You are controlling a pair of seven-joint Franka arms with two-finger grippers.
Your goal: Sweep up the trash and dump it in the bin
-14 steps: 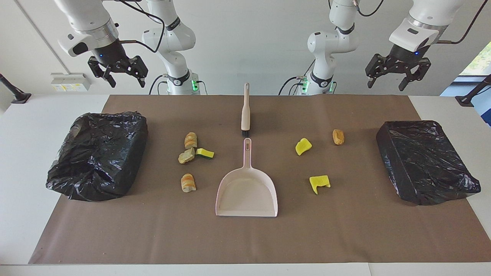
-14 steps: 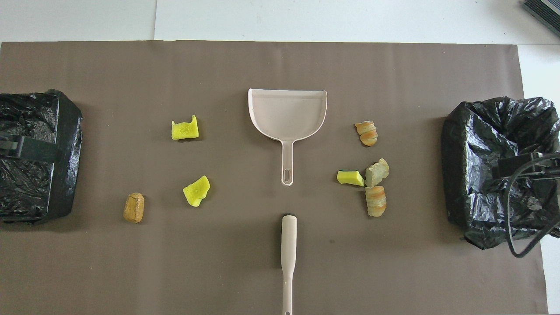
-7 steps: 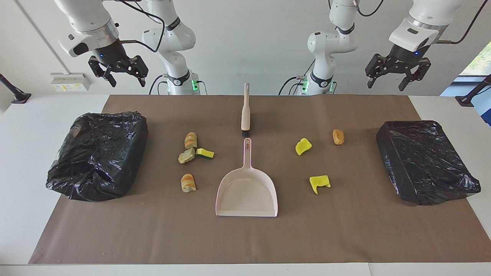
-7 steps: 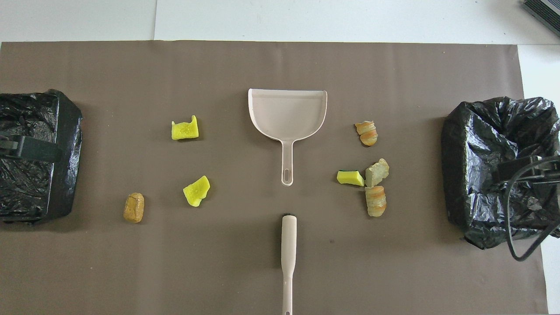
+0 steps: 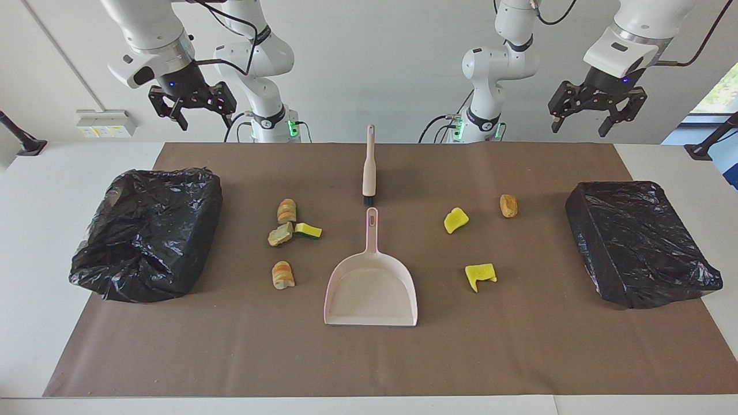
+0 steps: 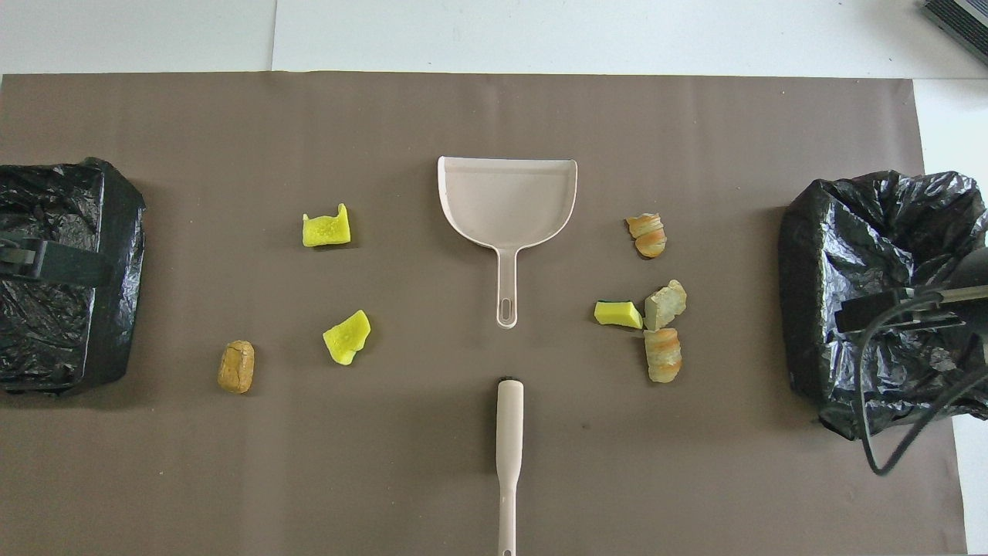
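Your workspace is a white table (image 5: 34, 230) against a plain pale wall, covered almost end to end by a brown paper mat (image 5: 369, 357), laid, by the look of it, to give the brush a smooth sweeping surface. On the mat, the two biggest things are the black-bagged bins: one bin (image 5: 147, 233) at the right arm's end and the other bin (image 5: 640, 242) at the left arm's end, so either arm likely has a dumping spot within reach. Between them lies the pink dustpan (image 5: 372, 288), flat, its handle pointing toward the robots, and just nearer to the robots than that handle lies the beige brush (image 5: 368, 167), in line with it; both seem set out for an easy pickup. The trash is scattered on both sides of the dustpan: four scraps (image 5: 288, 230) toward the right arm's end, three of them bunched together, and three scraps (image 5: 478, 236) spread apart toward the left arm's end. None is in a bin yet. You hold nothing: the right gripper (image 5: 193, 106) hangs high with fingers spread and empty, and the left gripper (image 5: 594, 109) likewise, released. Compared with a second ago, your right gripper has shifted toward the table's middle and stayed at about the same height; the left has barely moved, and nothing on the mat has changed.
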